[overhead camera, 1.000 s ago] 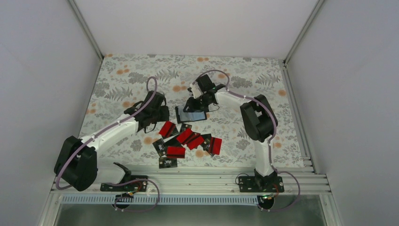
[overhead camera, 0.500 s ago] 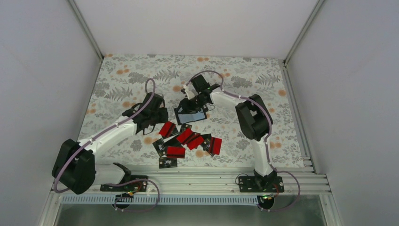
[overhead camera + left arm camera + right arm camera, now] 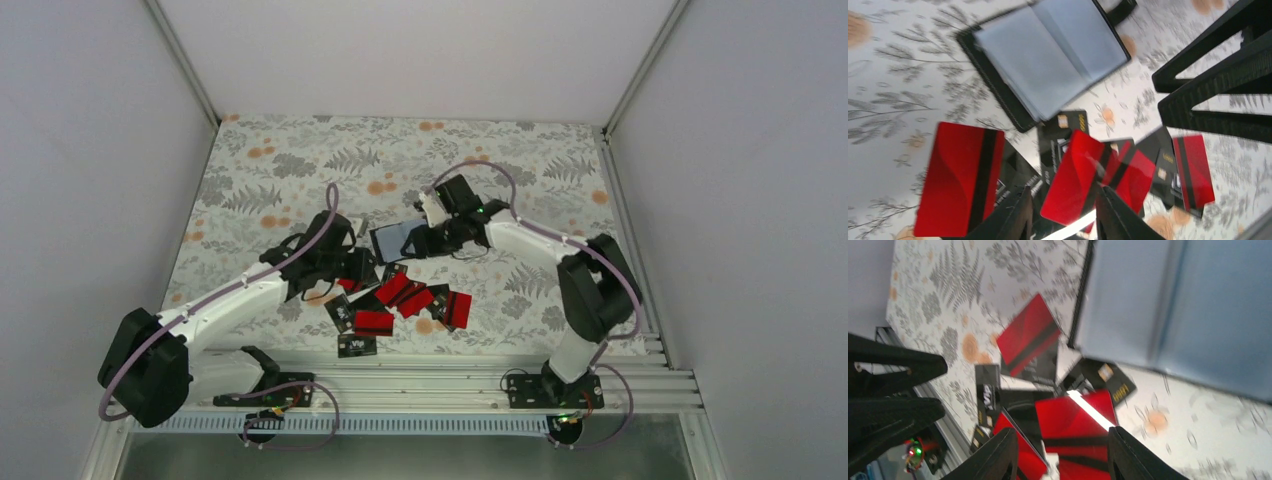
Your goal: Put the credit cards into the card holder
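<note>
"While both wrist views are smeared, what's hard to see?"
"The card print, and the three-o'clock end of the card holder (image 3: 395, 241), which is under the right gripper (image 3: 1062, 440). Its fingers are apart and empty."
"The holder?"
"Lying open, blue-grey up, at twelve o'clock from the credit cards (image 3: 400, 291), long axis nine-to-three."
"The left gripper (image 3: 1063, 200)?"
"Partly open, gripping nothing."
</note>
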Available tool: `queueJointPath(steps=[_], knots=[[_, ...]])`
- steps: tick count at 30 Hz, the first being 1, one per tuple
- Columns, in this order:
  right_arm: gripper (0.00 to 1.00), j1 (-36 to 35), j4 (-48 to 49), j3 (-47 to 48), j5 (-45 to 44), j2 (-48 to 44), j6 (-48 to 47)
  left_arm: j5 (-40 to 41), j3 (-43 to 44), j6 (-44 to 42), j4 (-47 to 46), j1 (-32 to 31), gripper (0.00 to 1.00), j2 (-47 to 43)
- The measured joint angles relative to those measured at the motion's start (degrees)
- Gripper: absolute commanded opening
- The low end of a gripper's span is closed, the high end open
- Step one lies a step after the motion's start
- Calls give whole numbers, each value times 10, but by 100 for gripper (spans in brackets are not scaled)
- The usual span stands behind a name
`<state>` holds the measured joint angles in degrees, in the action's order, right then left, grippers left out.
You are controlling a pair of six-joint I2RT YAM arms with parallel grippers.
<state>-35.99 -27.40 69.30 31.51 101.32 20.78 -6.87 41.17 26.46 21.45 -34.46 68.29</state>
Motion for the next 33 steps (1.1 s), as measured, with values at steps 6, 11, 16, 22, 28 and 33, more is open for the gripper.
queueJointPath(steps=[6,11,16,22,28,33], knots=[[48,0,33,-142,-22,-108,31,-18,-17,-12,11,-45,44,0],[48,-12,59,-226,-4,-148,60,1,-31,29,52,-94,44,-6],[48,-69,98,-265,11,-151,101,34,-63,104,94,-149,45,-21],[47,-137,147,-270,11,-144,151,74,-90,203,144,-215,63,-39],[47,-183,162,-244,-5,-99,167,117,-91,311,204,-280,72,-62],[47,-191,161,-232,-20,-92,167,126,-118,390,226,-309,73,-85]])
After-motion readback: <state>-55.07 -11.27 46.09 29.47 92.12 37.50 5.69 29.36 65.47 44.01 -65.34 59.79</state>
